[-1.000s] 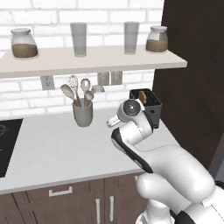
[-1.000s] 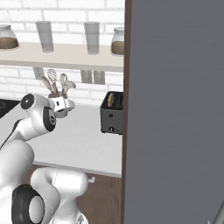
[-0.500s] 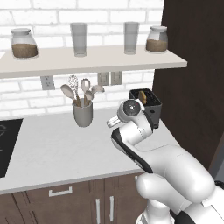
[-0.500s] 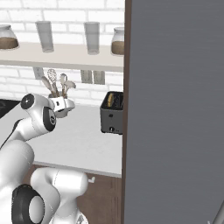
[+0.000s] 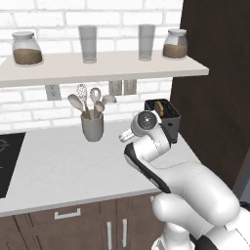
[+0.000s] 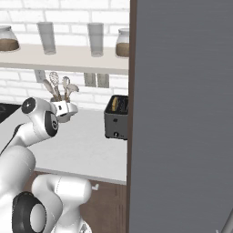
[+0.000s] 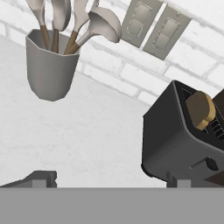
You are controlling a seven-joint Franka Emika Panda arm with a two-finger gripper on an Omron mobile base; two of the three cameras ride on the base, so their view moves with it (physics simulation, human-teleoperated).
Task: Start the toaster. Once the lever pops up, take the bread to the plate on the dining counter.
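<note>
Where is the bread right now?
The bread sits in the toaster slot, at the counter's right end by the dark panel, right of the utensil cup.

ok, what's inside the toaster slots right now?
One tan-brown bread slice pokes out of the toaster, its top above the slot. Its lower part is hidden inside; the other slot's contents can't be made out.

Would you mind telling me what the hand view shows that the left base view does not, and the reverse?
Hand view alone: the toaster's lower side with its small dark lever. Left base view alone: the shelf with two jars and two glasses, and the black cooktop. Shared: the toaster, the bread standing in its slot, the grey utensil cup, and the wall outlets.
</note>
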